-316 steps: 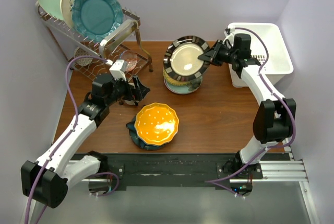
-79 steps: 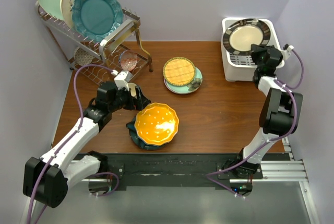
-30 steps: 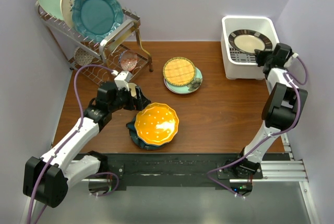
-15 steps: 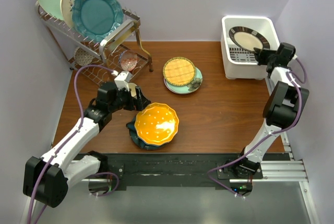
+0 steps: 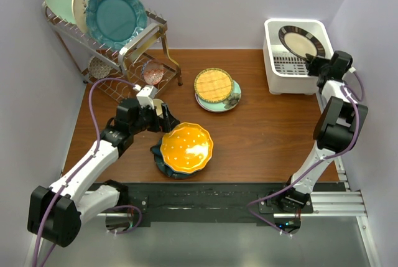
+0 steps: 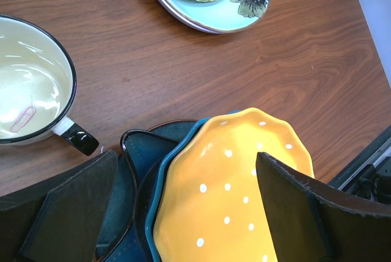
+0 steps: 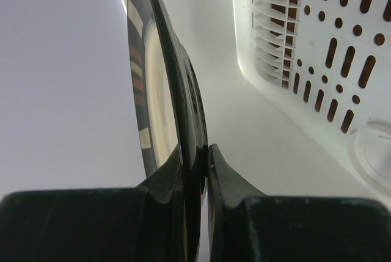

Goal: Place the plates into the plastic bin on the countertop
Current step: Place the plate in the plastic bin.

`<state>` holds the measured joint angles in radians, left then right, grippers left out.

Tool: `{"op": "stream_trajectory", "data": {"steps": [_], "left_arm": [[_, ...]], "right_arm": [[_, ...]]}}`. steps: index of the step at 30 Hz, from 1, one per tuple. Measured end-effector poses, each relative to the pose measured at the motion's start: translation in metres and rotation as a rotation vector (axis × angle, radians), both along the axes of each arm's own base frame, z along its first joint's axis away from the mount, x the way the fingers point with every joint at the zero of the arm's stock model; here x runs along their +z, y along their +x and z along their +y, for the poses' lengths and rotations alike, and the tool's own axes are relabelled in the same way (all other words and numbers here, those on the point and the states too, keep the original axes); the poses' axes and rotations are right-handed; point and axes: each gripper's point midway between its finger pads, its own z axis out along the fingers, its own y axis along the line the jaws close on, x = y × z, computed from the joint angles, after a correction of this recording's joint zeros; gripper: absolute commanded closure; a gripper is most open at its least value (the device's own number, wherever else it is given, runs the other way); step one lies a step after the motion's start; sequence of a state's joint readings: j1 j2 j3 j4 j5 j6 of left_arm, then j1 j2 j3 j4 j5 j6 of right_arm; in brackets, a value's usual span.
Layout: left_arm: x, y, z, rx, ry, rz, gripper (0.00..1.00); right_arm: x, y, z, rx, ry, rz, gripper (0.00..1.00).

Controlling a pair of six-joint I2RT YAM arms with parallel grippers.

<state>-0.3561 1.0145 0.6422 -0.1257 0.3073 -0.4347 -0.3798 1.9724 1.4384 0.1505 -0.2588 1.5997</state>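
My right gripper (image 5: 313,63) is shut on the rim of the black-rimmed cream plate (image 5: 301,41) and holds it tilted on edge inside the white plastic bin (image 5: 272,50). In the right wrist view the plate (image 7: 160,91) stands edge-on between my fingers (image 7: 229,179), beside the bin's slotted wall (image 7: 317,60). My left gripper (image 5: 163,115) is open, its fingers (image 6: 293,195) spread either side of the orange scalloped plate (image 6: 232,182), which tops a dark teal stack (image 5: 163,161). The yellow lattice plate (image 5: 213,84) lies on a pale green plate (image 5: 229,100) mid-table.
A wire rack (image 5: 134,46) at the back left holds upright mint, cream and teal plates. A cream cup with a black rim (image 6: 30,91) stands just left of my left gripper. The walls stand close behind the bin and to its right.
My right gripper has carried the black-rimmed plate from over the middle of the table to standing tilted on edge inside the bin, towards the bin's back right. The left arm has moved down a little.
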Motion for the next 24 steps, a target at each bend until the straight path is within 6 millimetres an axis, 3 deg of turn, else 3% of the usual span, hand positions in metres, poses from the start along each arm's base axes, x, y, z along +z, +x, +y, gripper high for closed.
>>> {"op": "stream_trajectory", "data": {"steps": [7, 13, 24], "left_arm": [[-0.001, 0.001, -0.001, -0.001, 0.0, 0.002, 0.0], [-0.002, 0.001, -0.001, -0.003, 0.0, 0.004, 0.0], [-0.002, 0.001, -0.001, -0.003, 0.0, 0.005, 0.0]], "right_arm": [[-0.004, 0.0, -0.002, -0.024, -0.012, 0.053, 1.0], [-0.022, 0.001, 0.0, -0.056, -0.099, 0.183, 1.0], [-0.046, 0.014, -0.005, -0.1, -0.28, 0.261, 1.0]]}}
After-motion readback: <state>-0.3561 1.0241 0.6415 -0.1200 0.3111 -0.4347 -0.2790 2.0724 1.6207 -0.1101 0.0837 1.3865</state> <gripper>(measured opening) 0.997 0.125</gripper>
